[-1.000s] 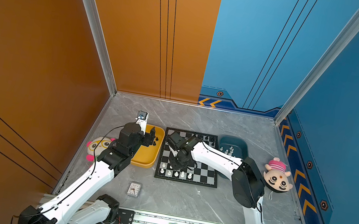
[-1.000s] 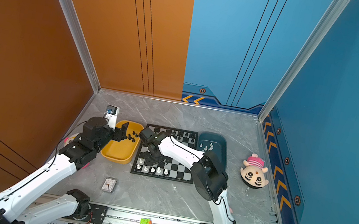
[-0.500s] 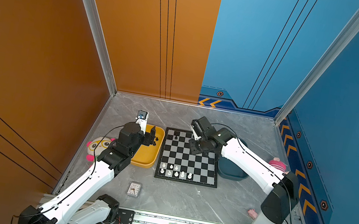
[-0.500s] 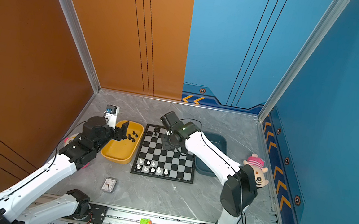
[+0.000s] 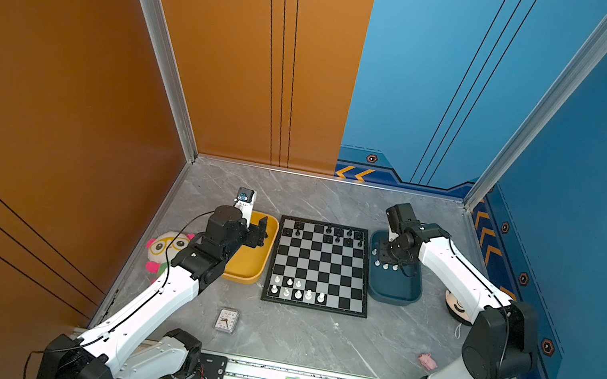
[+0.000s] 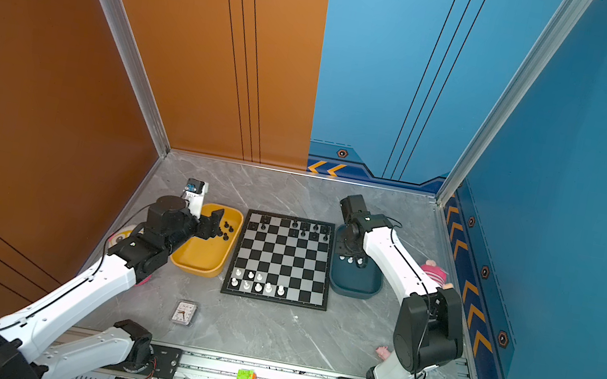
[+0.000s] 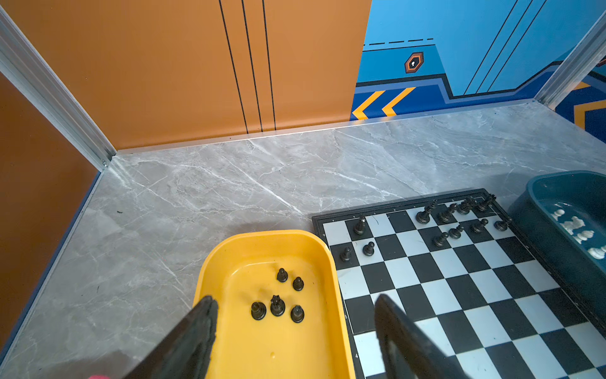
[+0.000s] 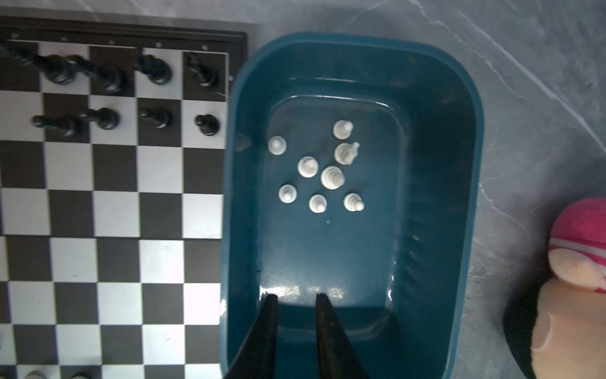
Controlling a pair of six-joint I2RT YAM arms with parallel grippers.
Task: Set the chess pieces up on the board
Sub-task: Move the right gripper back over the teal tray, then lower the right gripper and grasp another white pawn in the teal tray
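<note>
In both top views the board (image 5: 321, 265) lies on the surface (image 5: 310, 335) between a yellow tray (image 5: 246, 265) and a teal tray (image 5: 394, 296). Black chess pieces (image 5: 338, 232) stand on its far rows, white ones nearer us. The left wrist view shows our left pincer (image 7: 295, 300) gaping empty above five black pieces in the yellow tray. The right wrist view shows our right pincer (image 8: 296, 297) over the teal tray, jaws narrowly parted, gripping nothing.

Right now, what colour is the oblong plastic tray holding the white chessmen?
Dark teal; the tray shows best in the right wrist view.
</note>
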